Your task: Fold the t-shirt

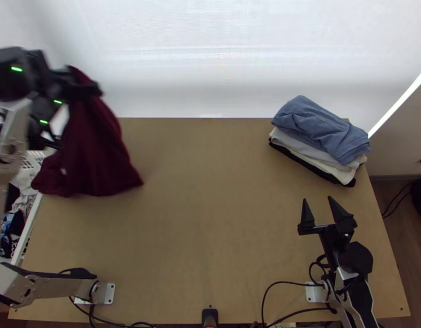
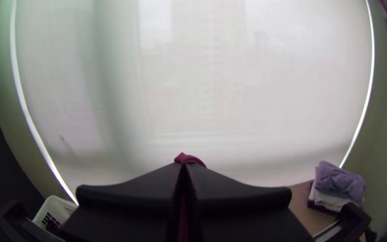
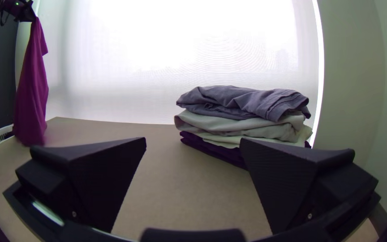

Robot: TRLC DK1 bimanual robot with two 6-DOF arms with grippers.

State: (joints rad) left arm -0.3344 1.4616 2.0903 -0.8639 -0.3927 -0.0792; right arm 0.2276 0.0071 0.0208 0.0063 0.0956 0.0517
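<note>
The maroon t-shirt (image 1: 101,153) is held raised at the far left corner of the tabletop (image 1: 199,218); it is gripped near its upper end by the left gripper (image 1: 89,88), whose two fingers are closed together on the cloth; a small fold of it is seen past the fingertips in the left wrist view. The shirt is hung in a long, loose drape, narrow at the top and widened below, unfolded into no neat shape; its lower part is spread over the left edge of the tabletop, close to the white basket (image 1: 28,227); whether the hem is rested on the wood cannot be told, nor can the part of the garment that is gripped.

The right gripper (image 1: 318,200) is held above the right side of the tabletop, nearer to the near edge than the stack is; its fingers are parted widely, with nothing gripped between them.

A stack of folded clothes is set at the far right corner: a blue-grey garment (image 1: 319,128) is laid on top, light grey and cream ones are layered beneath it, and a black one (image 1: 303,159) is placed lowest; mixed clothes are contained in the basket, beside the left edge; a pale window blind (image 1: 237,54) is seen beyond the far edge.
</note>
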